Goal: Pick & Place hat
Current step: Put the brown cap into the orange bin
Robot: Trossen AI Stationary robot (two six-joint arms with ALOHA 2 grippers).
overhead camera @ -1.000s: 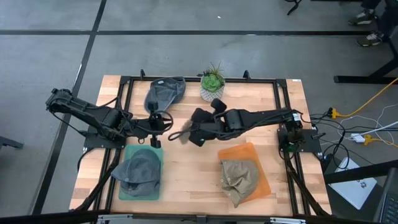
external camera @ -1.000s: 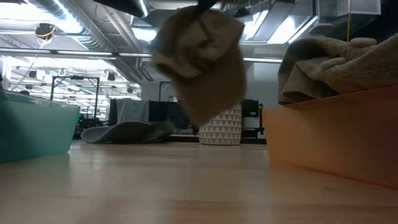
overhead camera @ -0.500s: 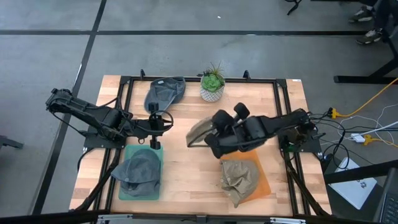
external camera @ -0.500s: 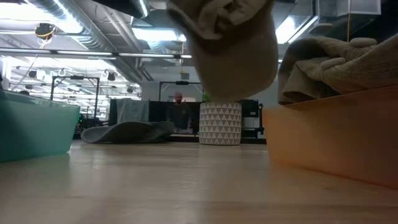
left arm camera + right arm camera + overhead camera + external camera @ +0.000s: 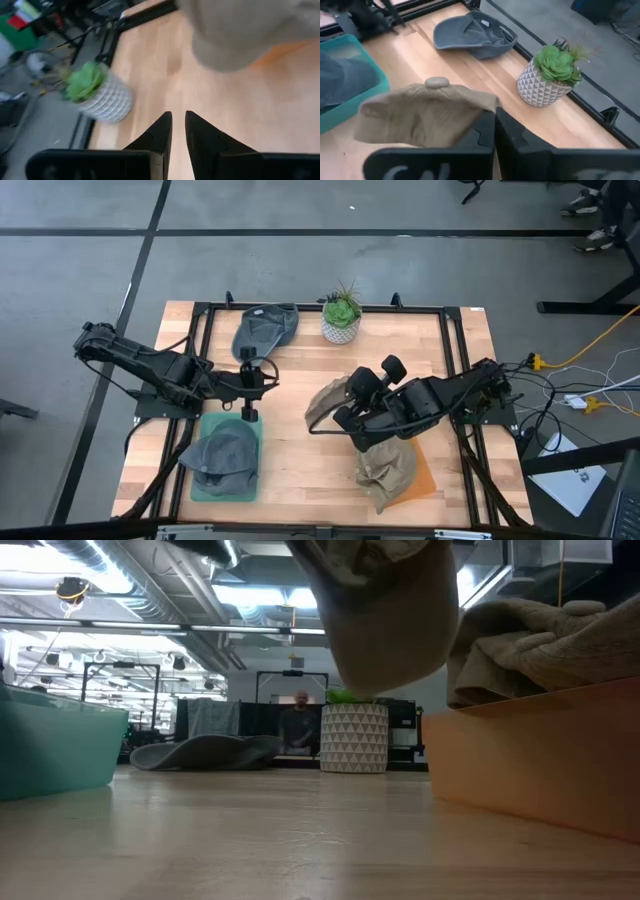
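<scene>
My right gripper is shut on a tan hat and carries it in the air, left of the orange tray. A second tan hat lies crumpled in that tray. My left gripper waits above the far edge of the teal tray, fingers a narrow gap apart and holding nothing. A grey hat rests in the teal tray. Another grey hat lies upside down on the table near its far edge. My right gripper pinches the tan hat's edge between its two fingers, at the rim of the crown, with the top button facing away from the fingers. The hat is lifted clear of the table and hangs below and ahead of the fingers.
A potted succulent stands at the table's far edge, right of the loose grey hat. Bare wood lies between the two trays. A black frame runs around the table. A person shows far off in the room.
My right gripper has carried the tan hat from the table's middle toward the right and near side, closer to the orange tray, staying shut on it. The hat has stayed lifted and has swung as it moved. My left arm has kept still.
</scene>
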